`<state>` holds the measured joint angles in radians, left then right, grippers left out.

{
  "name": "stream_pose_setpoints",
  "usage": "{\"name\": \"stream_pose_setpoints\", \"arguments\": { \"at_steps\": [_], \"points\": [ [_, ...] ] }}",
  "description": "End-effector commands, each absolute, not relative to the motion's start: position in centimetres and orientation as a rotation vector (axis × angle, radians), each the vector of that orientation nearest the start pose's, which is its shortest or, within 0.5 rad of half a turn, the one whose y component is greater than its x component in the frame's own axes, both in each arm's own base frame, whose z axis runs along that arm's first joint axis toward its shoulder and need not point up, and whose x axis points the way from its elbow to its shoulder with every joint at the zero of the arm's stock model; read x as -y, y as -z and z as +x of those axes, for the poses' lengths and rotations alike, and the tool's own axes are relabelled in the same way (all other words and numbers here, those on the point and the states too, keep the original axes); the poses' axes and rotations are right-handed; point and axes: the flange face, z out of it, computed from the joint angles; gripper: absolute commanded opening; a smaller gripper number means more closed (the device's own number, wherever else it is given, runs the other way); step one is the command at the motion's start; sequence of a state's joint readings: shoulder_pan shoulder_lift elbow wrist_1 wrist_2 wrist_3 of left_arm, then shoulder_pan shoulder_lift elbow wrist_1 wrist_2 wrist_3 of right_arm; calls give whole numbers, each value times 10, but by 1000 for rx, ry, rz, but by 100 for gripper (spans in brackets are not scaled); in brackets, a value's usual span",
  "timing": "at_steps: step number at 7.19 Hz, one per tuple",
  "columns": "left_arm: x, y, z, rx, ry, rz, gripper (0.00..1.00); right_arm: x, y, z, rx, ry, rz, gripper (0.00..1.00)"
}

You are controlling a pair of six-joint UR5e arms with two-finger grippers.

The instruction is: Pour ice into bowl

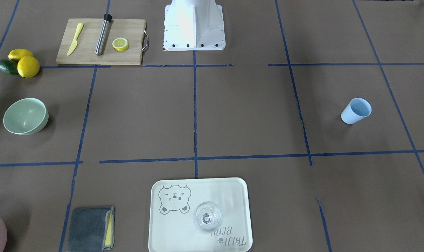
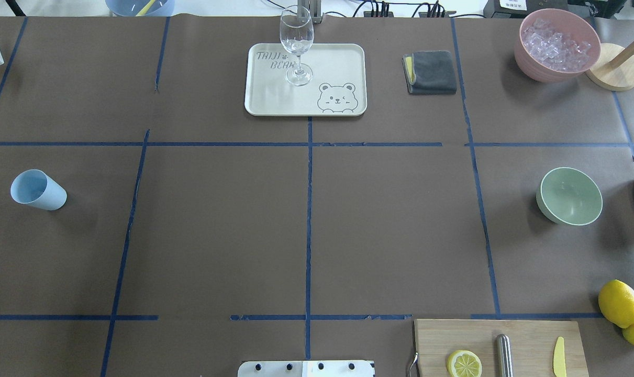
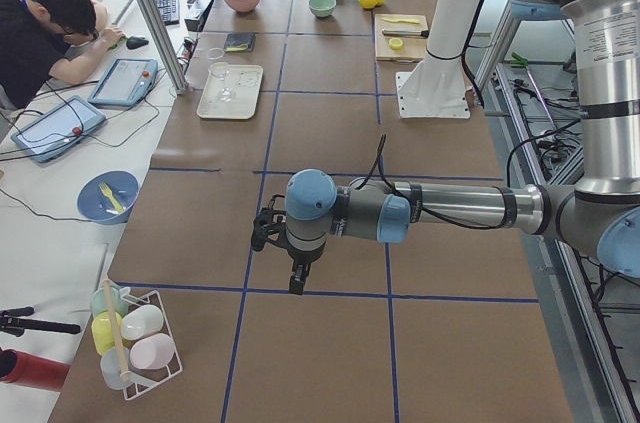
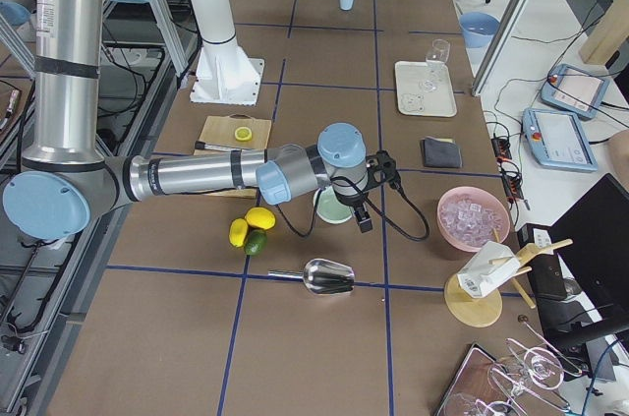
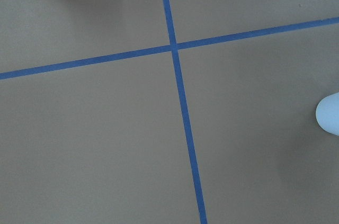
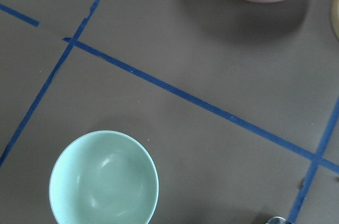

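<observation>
Table [image 2: 217, 235]: flat brown paper cover, matte, gridded with blue tape.

Bowl [image 2: 571, 196]: right middle of the overhead view, upright, alone in its taped square. It is round, pale mint green and matte outside. The right wrist view shows a smooth inside with soft highlights.

Ice [image 2: 556, 41]: small clear glassy cubes, heaped in the pink container [image 2: 529, 63] in the upper right corner of the overhead view, well apart from the bowl. The container is round and dull pink, with a faintly banded wall.

Scoop [image 4: 329, 276]: polished metal with a rounded body, lying on the paper low centre in the exterior right view, apart from the bowl.

Right gripper [image 4: 365, 222]: centre of the exterior right view, pointing down, in front of the bowl and hiding part of it. It is seen from the side only, but the claw is wide open.

Left gripper [image 3: 296, 286]: centre of the exterior left view, pointing down over bare paper. The claw is wide open here too.

Blue cup [image 2: 37, 190]: left middle of the overhead view, pale blue, tapered, matte.

Wine glass [image 2: 297, 44]: clear and stemmed, standing on a cream tray [image 2: 343, 57] with rounded corners and a bear print, top centre.

Cutting board [image 2: 526, 335]: pale wood, lower right of the overhead view. It carries a lemon half [image 2: 464, 363], a brushed steel rod [image 2: 503, 356] and a yellow knife [image 2: 558, 357].
</observation>
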<state>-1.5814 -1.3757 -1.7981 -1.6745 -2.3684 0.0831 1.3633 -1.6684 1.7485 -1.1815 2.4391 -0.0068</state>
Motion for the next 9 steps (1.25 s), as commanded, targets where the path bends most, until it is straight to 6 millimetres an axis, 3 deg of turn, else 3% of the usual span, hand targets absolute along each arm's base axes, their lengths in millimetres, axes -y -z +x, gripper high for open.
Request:
{"name": "stream_pose_setpoints", "arguments": {
  "at_steps": [1, 5, 6, 7, 8, 9],
  "points": [
    [417, -623, -66, -790, -122, 165, 100, 471, -607, -91, 916, 485, 313, 100],
    [417, -623, -66, -791, -123, 166, 100, 470, -626, -155, 830, 474, 283, 99],
    [416, -623, -66, -790, -121, 164, 100, 472, -626, -164, 831, 488, 277, 95],
    [416, -623, -66, -792, -121, 164, 100, 470, -625, -173, 835, 507, 273, 83],
    [416, -624, -66, -792, -123, 164, 100, 472, -621, -175, 837, 513, 281, 48],
    [416, -624, -66, -790, -123, 164, 100, 476, -616, -177, 836, 518, 293, 0]
  ]
}}
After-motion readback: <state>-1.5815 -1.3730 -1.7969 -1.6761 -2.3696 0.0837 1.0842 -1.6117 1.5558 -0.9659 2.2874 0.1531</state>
